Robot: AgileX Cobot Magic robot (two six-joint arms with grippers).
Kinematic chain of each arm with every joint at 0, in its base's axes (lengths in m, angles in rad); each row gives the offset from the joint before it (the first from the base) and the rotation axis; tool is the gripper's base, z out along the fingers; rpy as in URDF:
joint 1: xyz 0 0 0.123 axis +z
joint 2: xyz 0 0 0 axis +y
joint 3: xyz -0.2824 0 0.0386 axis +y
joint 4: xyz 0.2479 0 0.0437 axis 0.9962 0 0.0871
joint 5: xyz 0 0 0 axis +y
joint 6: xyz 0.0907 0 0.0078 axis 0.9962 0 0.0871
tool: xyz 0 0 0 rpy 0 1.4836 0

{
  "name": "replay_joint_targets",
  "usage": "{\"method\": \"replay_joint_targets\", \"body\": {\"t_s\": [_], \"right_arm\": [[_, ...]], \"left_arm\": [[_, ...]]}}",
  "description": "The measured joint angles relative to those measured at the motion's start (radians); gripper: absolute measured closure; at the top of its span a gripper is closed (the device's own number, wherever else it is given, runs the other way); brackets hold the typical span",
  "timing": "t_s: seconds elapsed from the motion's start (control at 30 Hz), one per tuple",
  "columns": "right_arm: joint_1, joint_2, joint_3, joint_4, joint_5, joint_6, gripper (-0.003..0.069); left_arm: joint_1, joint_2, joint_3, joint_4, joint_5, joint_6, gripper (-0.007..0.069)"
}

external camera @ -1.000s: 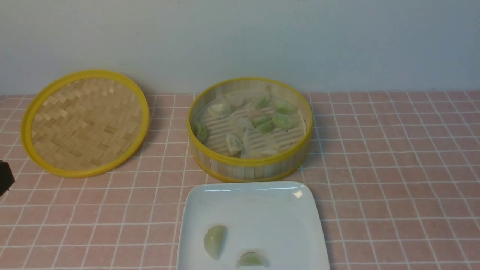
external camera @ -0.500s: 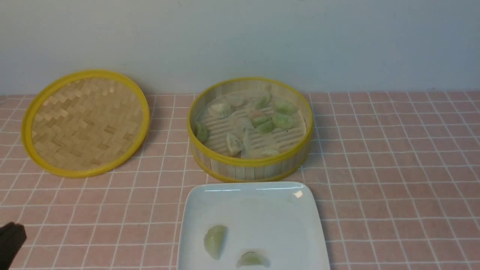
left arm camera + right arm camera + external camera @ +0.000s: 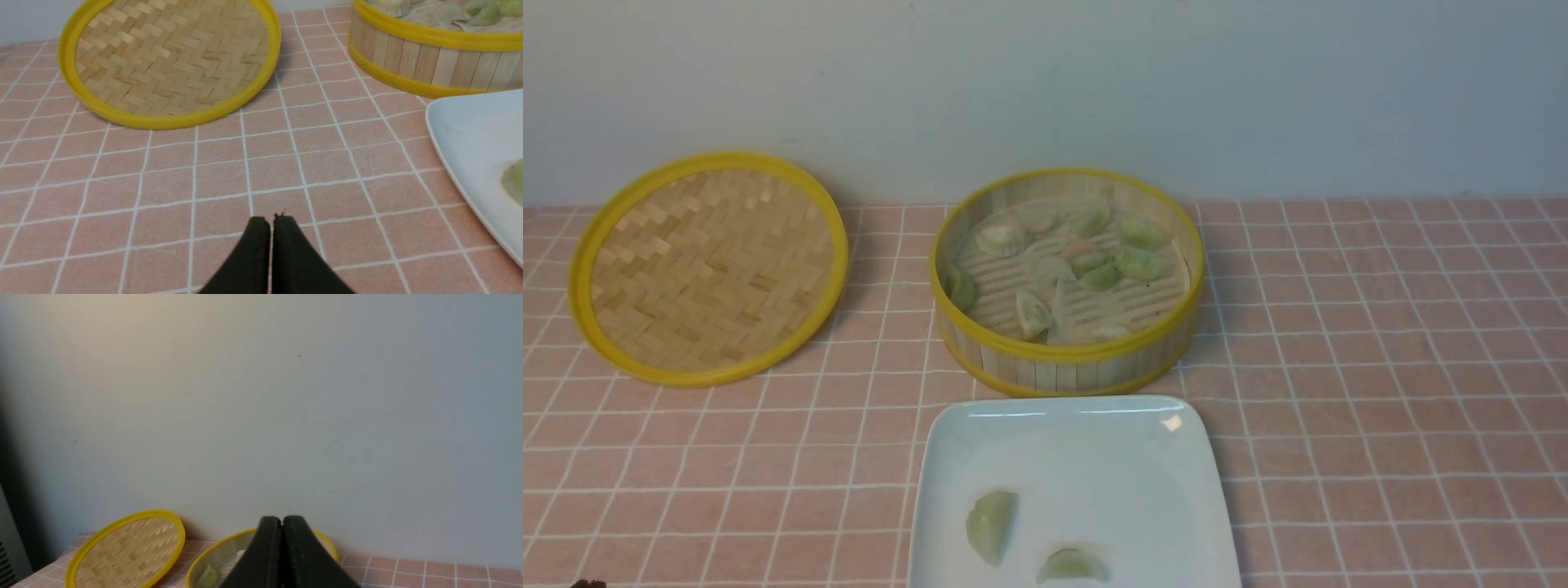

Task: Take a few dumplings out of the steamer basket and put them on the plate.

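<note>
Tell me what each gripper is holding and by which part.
Nothing. The left gripper and the right gripper both have their jaws shut on nothing.

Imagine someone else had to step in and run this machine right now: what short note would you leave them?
Left gripper: shut, empty, low over the pink tiled table, apart from the plate.
Right gripper: shut, empty, raised and facing the wall.
Steamer basket: open, at the back middle, with about ten dumplings inside. Its lid lies to the left.
Plate: just in front of the basket.
Done: two dumplings sit on the plate, one near its left side and one at the near edge.
Left: carry over another one or two if "a few" means more than two.
</note>
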Motion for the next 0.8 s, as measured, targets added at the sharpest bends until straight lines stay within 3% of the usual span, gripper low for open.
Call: {"method": "replay_joint_targets", "body": {"t_s": [0.8], "right_arm": [[0.000, 0.000, 0.000, 0.009, 0.000, -0.011, 0.0672]], "left_arm": [[0.000, 0.000, 0.000, 0.000, 0.004, 0.000, 0.0631]]}}
